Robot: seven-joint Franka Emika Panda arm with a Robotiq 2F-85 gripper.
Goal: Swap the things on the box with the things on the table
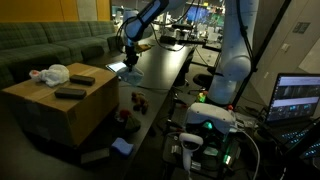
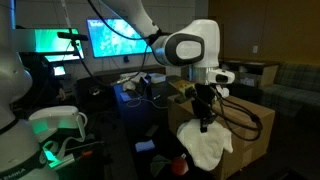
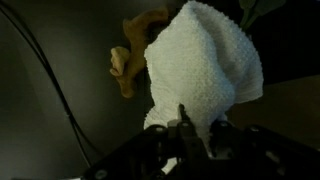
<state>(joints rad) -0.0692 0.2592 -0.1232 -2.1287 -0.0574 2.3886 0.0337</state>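
Note:
My gripper (image 3: 200, 118) is shut on a white towel (image 3: 200, 60), which bulges up between the fingers in the wrist view. In an exterior view the gripper (image 2: 203, 118) holds the towel (image 2: 205, 148) hanging over the black table (image 2: 150, 110), in front of the brown cardboard box (image 2: 255, 118). Seen from the far side, the gripper (image 1: 128, 50) hangs over the table (image 1: 160, 70), to the right of the box (image 1: 60, 108). A white crumpled thing (image 1: 50, 73) and two dark flat objects (image 1: 78, 80) lie on the box top.
A yellow-brown thing (image 3: 128, 65) lies on the dark surface beside the towel. Small red objects (image 1: 138, 98) sit near the table's edge. Monitors (image 2: 115, 38), cables and my own base (image 1: 210, 120) crowd the surroundings. A green sofa (image 1: 50, 40) stands behind the box.

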